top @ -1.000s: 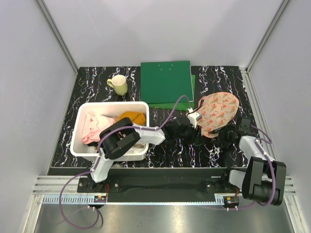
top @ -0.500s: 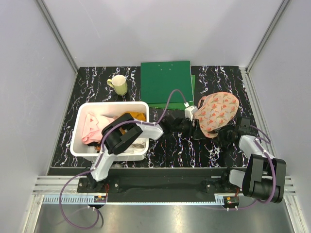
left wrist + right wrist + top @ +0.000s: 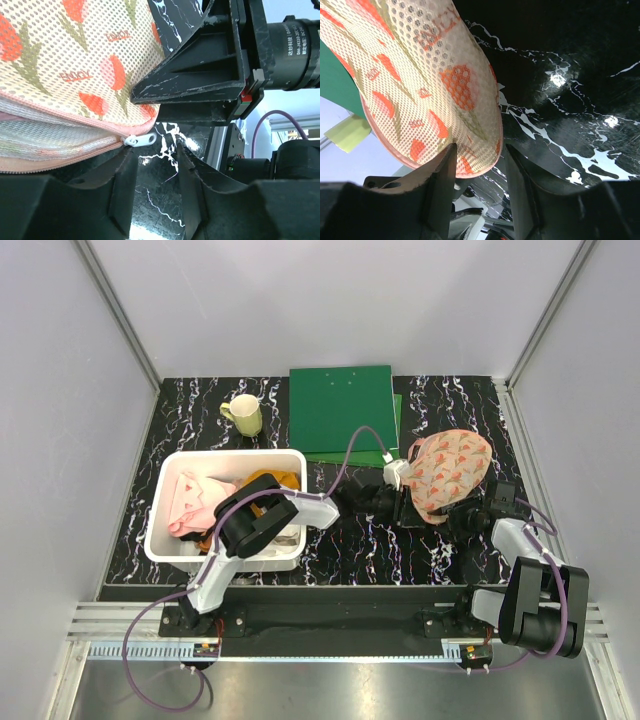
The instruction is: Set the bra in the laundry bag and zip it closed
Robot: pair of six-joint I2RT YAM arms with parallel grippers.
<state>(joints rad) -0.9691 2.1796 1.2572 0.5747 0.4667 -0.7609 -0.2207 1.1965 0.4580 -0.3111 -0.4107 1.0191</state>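
The laundry bag (image 3: 452, 472) lies domed on the black marbled table at the right; it also shows in the left wrist view (image 3: 60, 65) and the right wrist view (image 3: 420, 75). The bra is not visible. My left gripper (image 3: 406, 506) is at the bag's left edge, open and empty (image 3: 154, 157). The white zipper pull (image 3: 141, 139) sits just off its left fingertip, at the end of the pink zipper. My right gripper (image 3: 463, 518) is at the bag's near edge, and its jaws (image 3: 480, 160) hold that edge between them.
A white plastic bin (image 3: 230, 454) at the left holds a pale pink cloth (image 3: 190, 500) and an orange garment (image 3: 275, 480). A yellow-green mug (image 3: 243, 415) and green folders (image 3: 342, 410) stand at the back. My left arm reaches across the table's middle.
My left gripper has stayed at the bag's left edge. The right gripper and the bag have stayed in place.
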